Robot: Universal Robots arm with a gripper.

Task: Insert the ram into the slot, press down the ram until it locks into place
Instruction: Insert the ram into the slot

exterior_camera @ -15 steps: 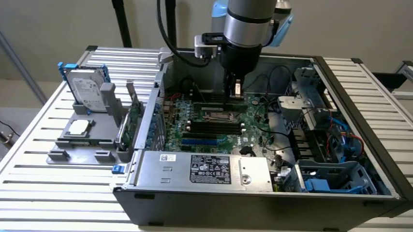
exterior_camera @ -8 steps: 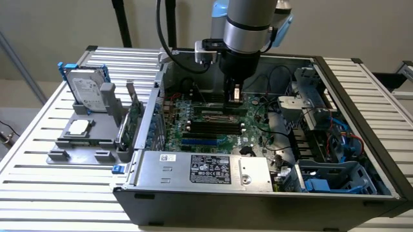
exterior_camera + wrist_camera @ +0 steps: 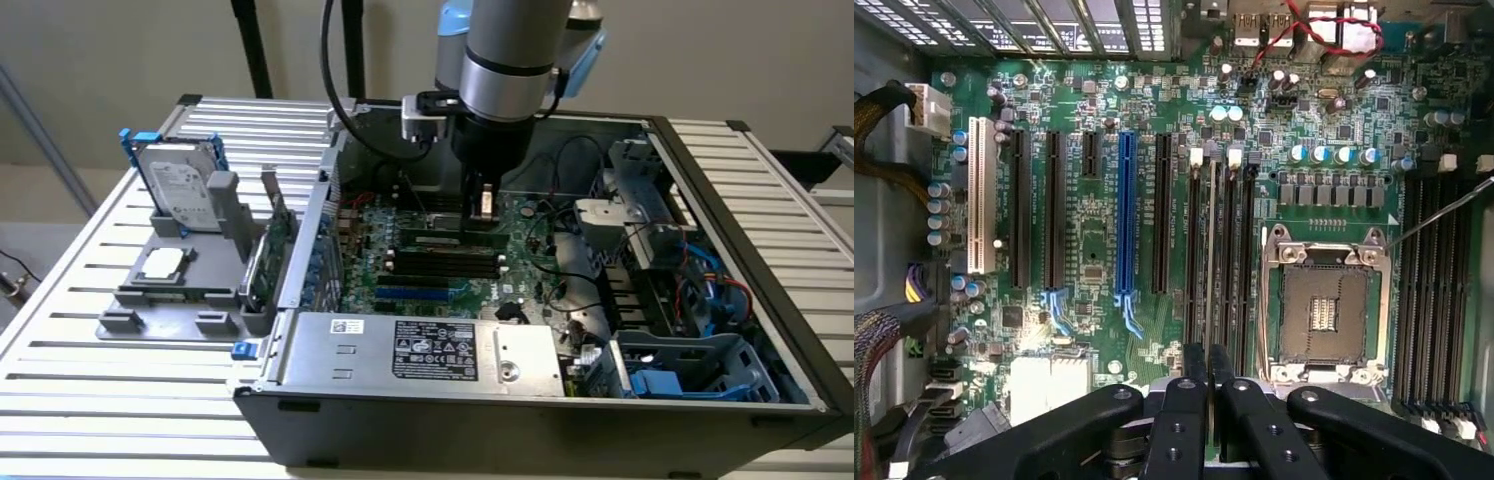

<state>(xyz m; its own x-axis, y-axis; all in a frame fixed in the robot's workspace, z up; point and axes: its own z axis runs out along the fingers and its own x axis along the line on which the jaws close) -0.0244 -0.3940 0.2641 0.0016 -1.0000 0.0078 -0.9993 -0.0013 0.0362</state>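
The ram (image 3: 1211, 250), a thin stick seen edge-on as a pale strip, is held by the claw above the black memory slots of the green motherboard (image 3: 1094, 230). In the wrist view those slots lie between a long blue slot (image 3: 1125, 215) and the square metal processor socket (image 3: 1324, 310). In the exterior view the ram (image 3: 447, 240) shows as a low green strip in the middle of the board, inside an open computer case (image 3: 534, 410).

The claw (image 3: 1206, 385) hangs straight over the middle part of the ram. Its two black fingers (image 3: 1192, 400) are drawn together, with only a dark sliver between them. The ram's edge runs in line with that sliver. The fingers pinch the stick.

In the exterior view the claw (image 3: 483, 210) points down into the case from a grey robot arm (image 3: 514, 60), reaching the ram a little to the right of its middle.

A silver power supply (image 3: 427, 350) with a dark label fills the near corner of the case. The case stands on a slatted metal tabletop (image 3: 80, 400). On the exterior view's left, just beside the case, a grey holder (image 3: 160, 290) carries an upright hard drive (image 3: 180, 185) and a wider green card (image 3: 278, 250) standing on edge.
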